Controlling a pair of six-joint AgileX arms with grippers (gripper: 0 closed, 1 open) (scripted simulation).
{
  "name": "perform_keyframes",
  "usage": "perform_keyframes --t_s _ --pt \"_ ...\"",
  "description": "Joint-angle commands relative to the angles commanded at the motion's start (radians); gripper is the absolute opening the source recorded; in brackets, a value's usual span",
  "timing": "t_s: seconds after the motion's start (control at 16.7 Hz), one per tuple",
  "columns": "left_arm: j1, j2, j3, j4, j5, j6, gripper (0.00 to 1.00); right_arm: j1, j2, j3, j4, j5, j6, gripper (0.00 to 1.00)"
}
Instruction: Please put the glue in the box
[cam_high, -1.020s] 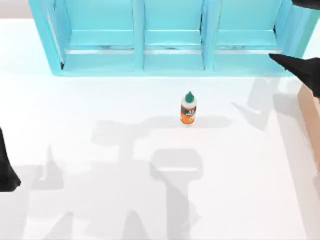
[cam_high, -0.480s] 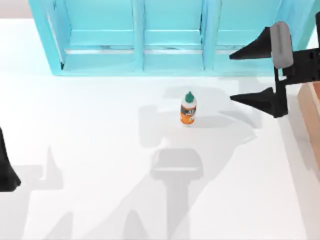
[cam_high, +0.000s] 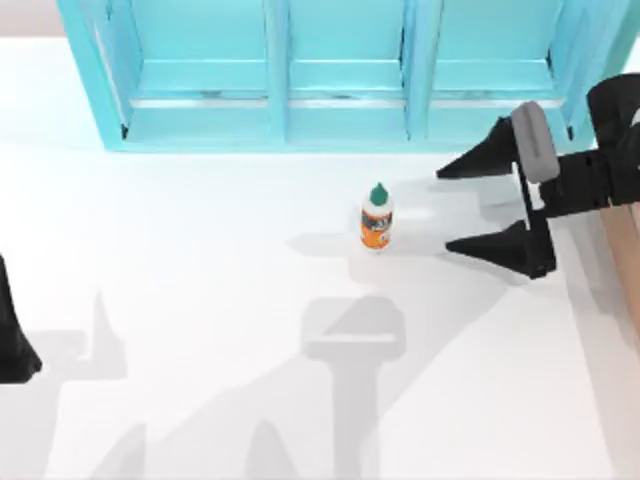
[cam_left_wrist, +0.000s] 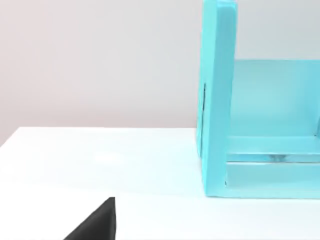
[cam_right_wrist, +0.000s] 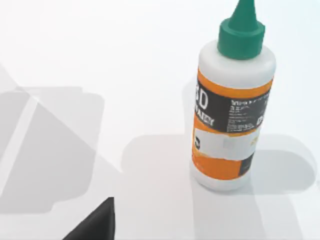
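A: What's cut off or hard to see?
B: The box (cam_high: 622, 255) is a tan strip at the table's right edge, partly under the right arm, mostly out of frame. The left gripper (cam_high: 14, 340) is a dark shape at the left edge, well away from the glue; can't tell its fingers. The teal shelf unit (cam_high: 340, 75) is cropped at the top.

A: Counts?
B: One glue (cam_high: 376, 217) bottle, one box, one shelf unit with three compartments, two grippers.

A: Where's the glue?
B: Upright on the white table (cam_high: 200, 250), in front of the shelf unit's middle compartment, well apart from the box. Right wrist view shows it close: green cap, orange label, standing free (cam_right_wrist: 233, 107).

A: Right gripper?
B: Right gripper (cam_high: 446, 207) sits just right of the glue, between glue and box, fingers spread wide, tips toward the bottle, not touching it.
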Motion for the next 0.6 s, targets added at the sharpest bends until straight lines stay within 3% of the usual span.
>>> perform_keyframes --t_s 0.3,0.6 --pt "0.0 0.0 0.0 0.0 0.0 0.0 1.0 -0.001 -0.003 -0.001 0.013 0.002 0.015 1.0" --pt "0.0 0.0 0.0 0.0 0.0 0.0 1.0 0.07 0.008 0.011 0.177 0.025 0.188 1.0"
